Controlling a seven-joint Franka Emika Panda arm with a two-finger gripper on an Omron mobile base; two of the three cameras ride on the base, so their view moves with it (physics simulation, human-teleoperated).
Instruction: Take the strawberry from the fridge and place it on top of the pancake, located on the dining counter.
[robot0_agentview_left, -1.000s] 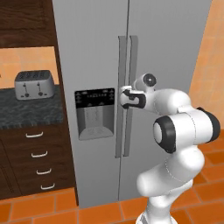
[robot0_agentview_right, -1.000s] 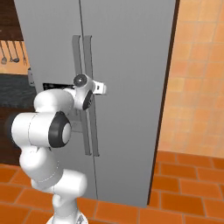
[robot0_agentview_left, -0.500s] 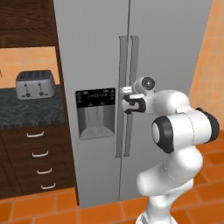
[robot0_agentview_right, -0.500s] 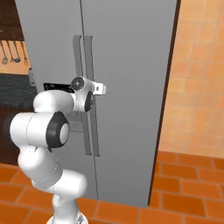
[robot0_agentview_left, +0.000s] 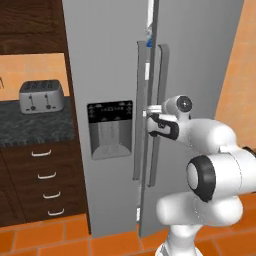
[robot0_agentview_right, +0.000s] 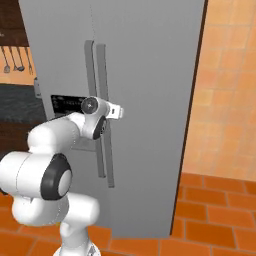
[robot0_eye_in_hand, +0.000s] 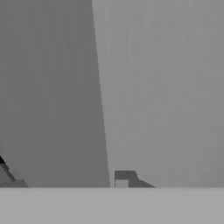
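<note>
Change: the right door (robot0_agentview_left: 200, 90) of the fridge (robot0_agentview_left: 110, 75) is now seen swung slightly ajar, where it lay flush a second ago; a narrow gap is opened along the centre seam, with a glimpse of the lit interior near the top (robot0_agentview_left: 149, 30).
Pincer: the pincer (robot0_agentview_left: 150, 117) was spread before the handle a second ago and is now drawn together on the right bar handle (robot0_agentview_left: 161, 110).
Meaning for task: door-opening is judged begun only; the gap is far too narrow for reaching in.
Fridge, appearance: tall grey steel, two vertical bar handles at the seam, black dispenser panel (robot0_agentview_left: 110, 127) on the left door.
Strawberry, location: not yet exposed; presumed inside the fridge.
Surroundings: toaster (robot0_agentview_left: 41, 96) set on the dark speckled worktop (robot0_agentview_left: 35, 125) to the left.
</note>
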